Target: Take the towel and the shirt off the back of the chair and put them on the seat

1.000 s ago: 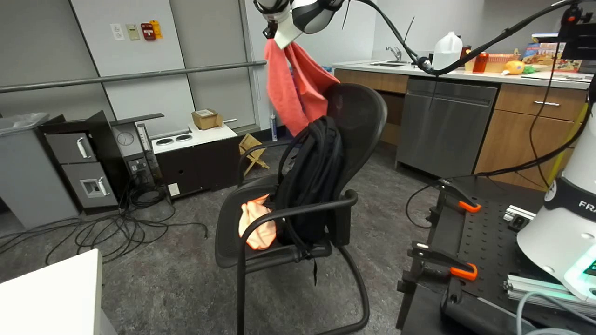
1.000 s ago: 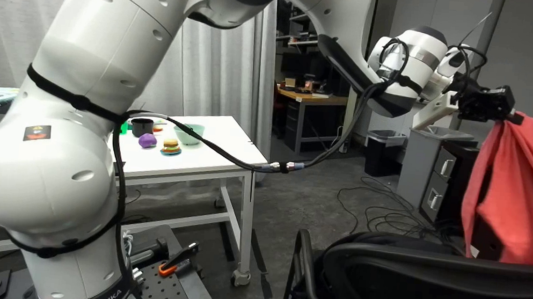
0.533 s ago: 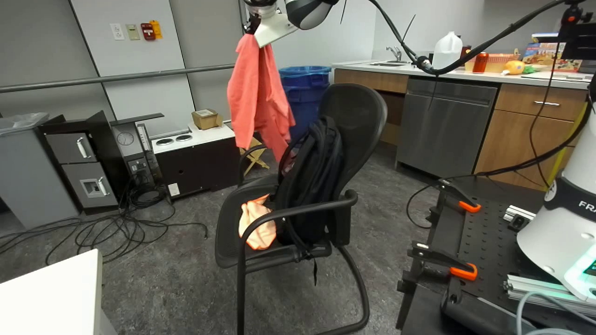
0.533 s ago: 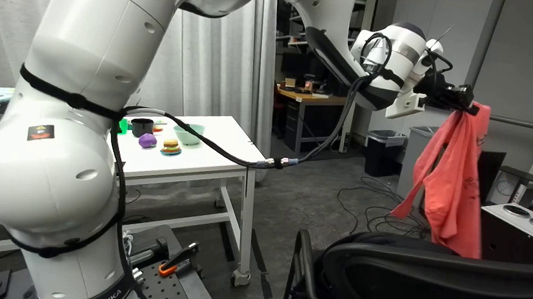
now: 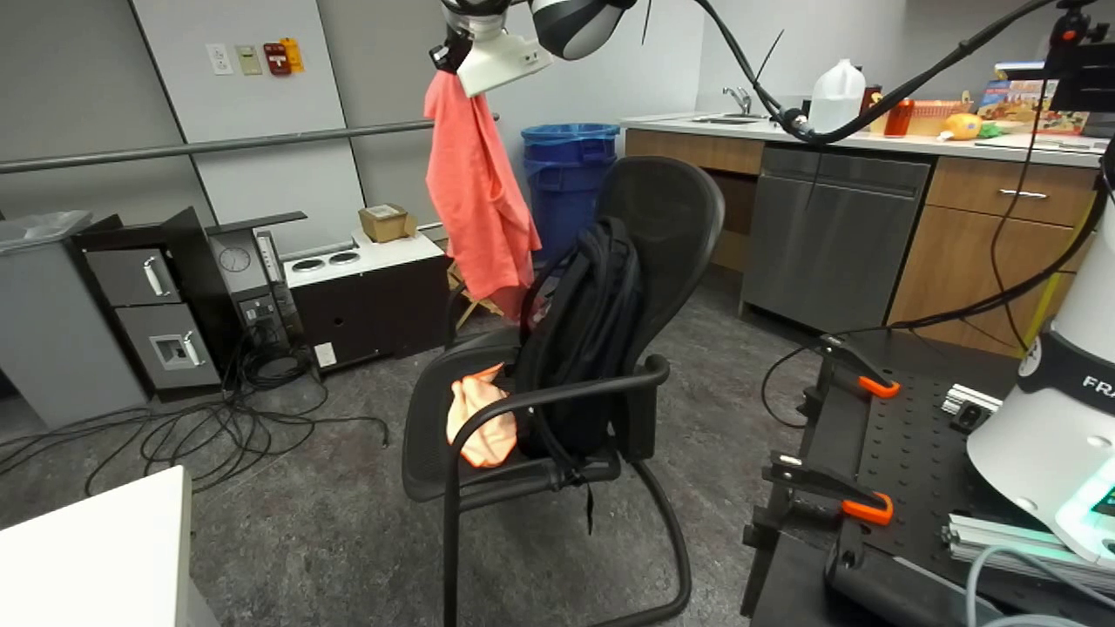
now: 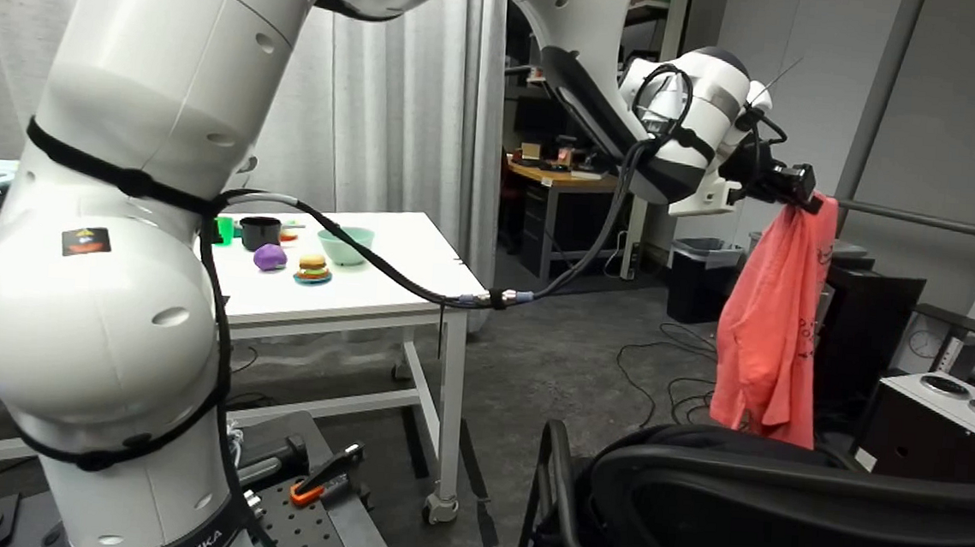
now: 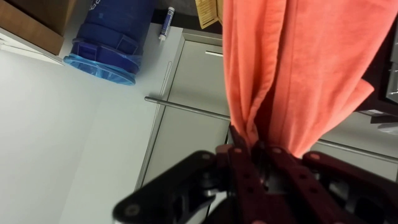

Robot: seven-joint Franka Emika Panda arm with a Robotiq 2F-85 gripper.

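My gripper (image 5: 446, 68) is shut on the coral shirt (image 5: 477, 187), high above the chair. The shirt hangs down, apart from the back of the chair (image 5: 671, 222); its lower end overlaps the far armrest in that exterior view. Dark print shows on the shirt (image 6: 771, 328) in an exterior view, below the gripper (image 6: 804, 203). In the wrist view the gripper (image 7: 250, 138) pinches the bunched shirt (image 7: 329, 59). A peach cloth, likely the towel (image 5: 482, 422), lies crumpled on the seat (image 5: 431, 435) of the black chair (image 5: 666, 514).
A black backpack (image 5: 579, 348) leans against the chair's back on the seat. Blue bins (image 5: 566, 187) stand behind. A low toy stove unit (image 5: 383, 296) stands beyond the chair. A white table (image 6: 384, 279) with toy food stands off to one side. Cables (image 5: 235, 435) lie on the floor.
My gripper has carried the shirt away from the top of the chair's back, toward the seat's front side. The shirt's tail has swung free of the back and hangs lower. The peach cloth has not moved.
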